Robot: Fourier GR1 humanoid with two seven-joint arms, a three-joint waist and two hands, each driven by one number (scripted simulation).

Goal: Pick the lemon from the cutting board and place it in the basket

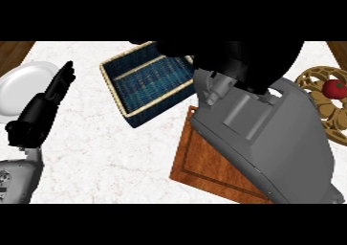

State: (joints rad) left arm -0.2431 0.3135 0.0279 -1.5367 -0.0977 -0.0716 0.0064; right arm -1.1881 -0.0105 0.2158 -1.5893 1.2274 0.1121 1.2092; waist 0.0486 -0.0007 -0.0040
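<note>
**Left hand open at the left; right hand hidden in shadow above the basket**

Left hand (54, 88) stands at the view's left, its black fingers straight and pointing up, holding nothing. Its fingertips overlap the right edge of a white plate (17, 88) that lies on the marble counter (112, 153) near the wooden corner at upper left.

Right of that hand, the basket (144, 83) sits tilted on the counter, with a pale woven rim and a dark blue lining crossed by light stripes. Nothing can be seen inside the part that shows; its right end is covered by the robot's arm.

Below and right of the basket lies the wooden cutting board (204, 165), reddish brown, mostly hidden under the large grey right forearm (275, 139) that crosses it diagonally. The lemon does not show anywhere.

Right hand (232, 60) is a dark mass at the top, over the basket's right end; whether its fingers are curled or holding anything cannot be told.

At the far right, a red tomato (335, 88) rests on a golden openwork trivet (331, 105).
</note>
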